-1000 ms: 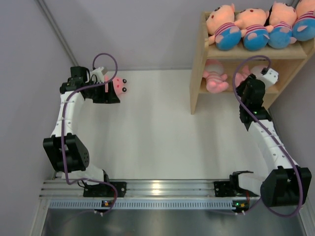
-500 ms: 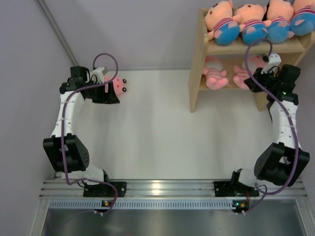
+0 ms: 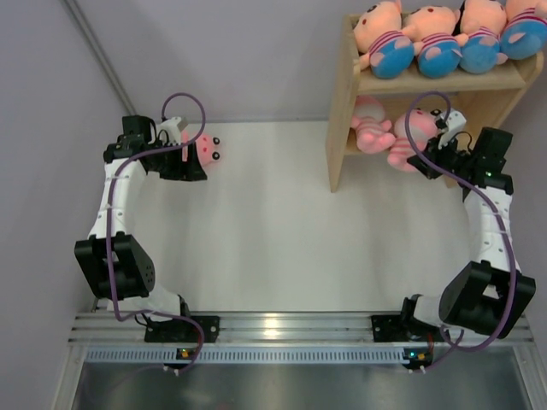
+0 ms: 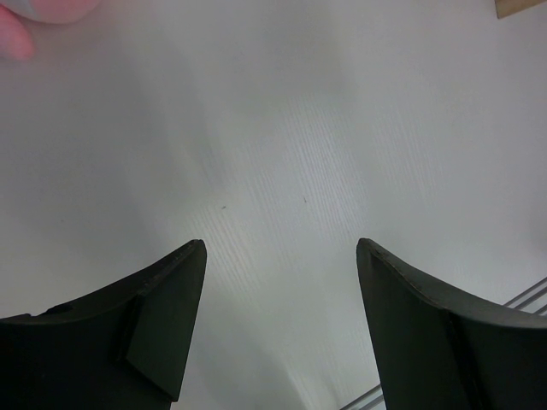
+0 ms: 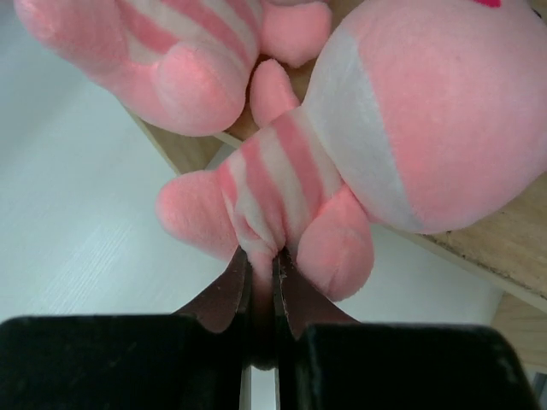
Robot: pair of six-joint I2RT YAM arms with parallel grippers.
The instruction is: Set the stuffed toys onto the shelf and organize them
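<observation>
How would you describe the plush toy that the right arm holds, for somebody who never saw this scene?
Look at the wooden shelf at the far right of the table, lower tier, where two all-pink striped toys lie. It is the right-hand pink toy. Unlike its neighbour, it has the fingers of the right gripper pinching its striped body.

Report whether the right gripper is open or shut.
Shut on the pink striped toy: the right gripper pinches its body, fingers nearly touching.

Overhead rear view; wrist cameras close on table (image 4: 282, 128), shelf (image 5: 513, 256).
</observation>
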